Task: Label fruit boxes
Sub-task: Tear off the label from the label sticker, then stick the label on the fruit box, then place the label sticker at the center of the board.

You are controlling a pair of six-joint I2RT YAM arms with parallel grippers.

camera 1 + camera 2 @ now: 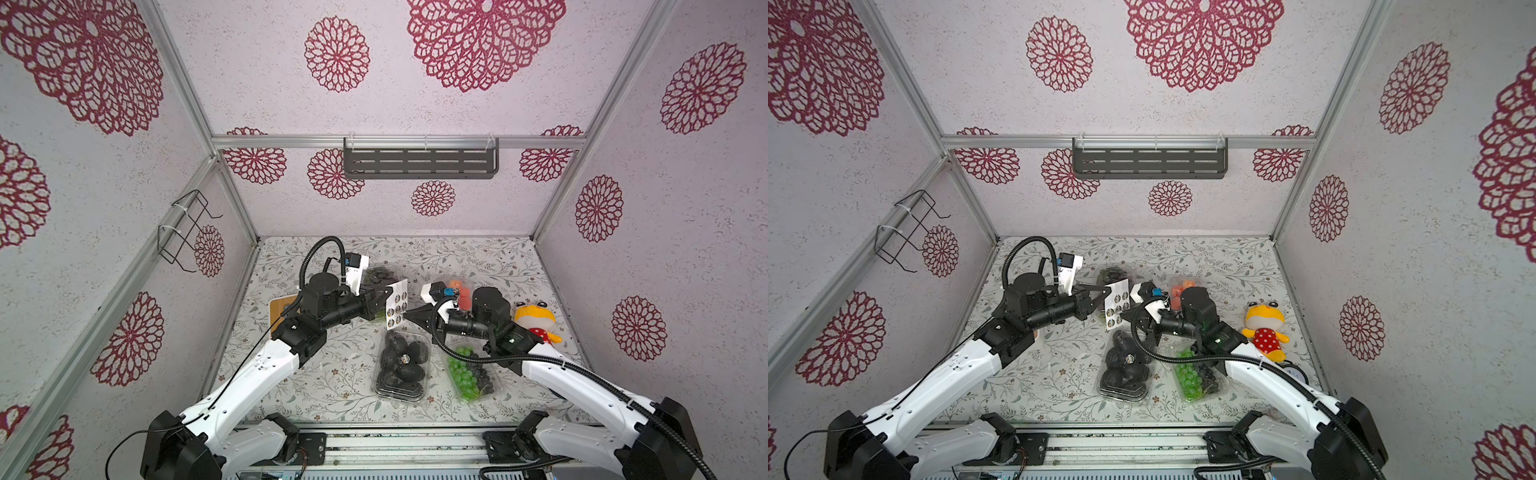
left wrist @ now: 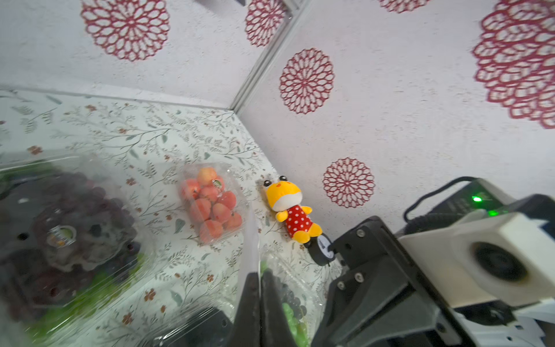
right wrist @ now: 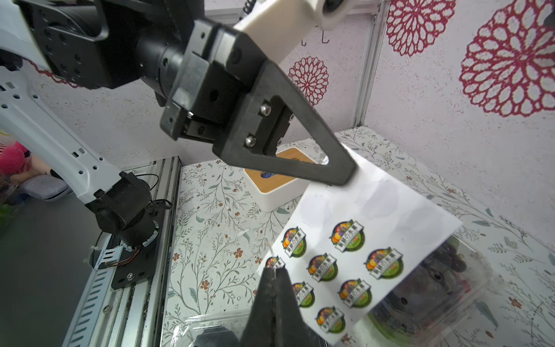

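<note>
Nearly nose to nose

Both grippers hung high above the table's (image 1: 332, 386) middle. Left gripper (image 1: 385, 300) clamped one edge of the sheet (image 1: 397, 305); right gripper (image 3: 274, 274) was closed on a sticker (image 3: 274, 260) at the opposite edge. Boxes of purple grapes (image 1: 379, 275) and peaches (image 2: 211, 207) lay toward the far edge, black fruit (image 1: 401, 365) and green grapes (image 1: 467, 374) toward the near edge. A skewed pull could fold the sticker or drag the sheet loose. A box with a wooden lid stood toward the left edge; a toy (image 1: 536, 322) crowded the right.
</note>
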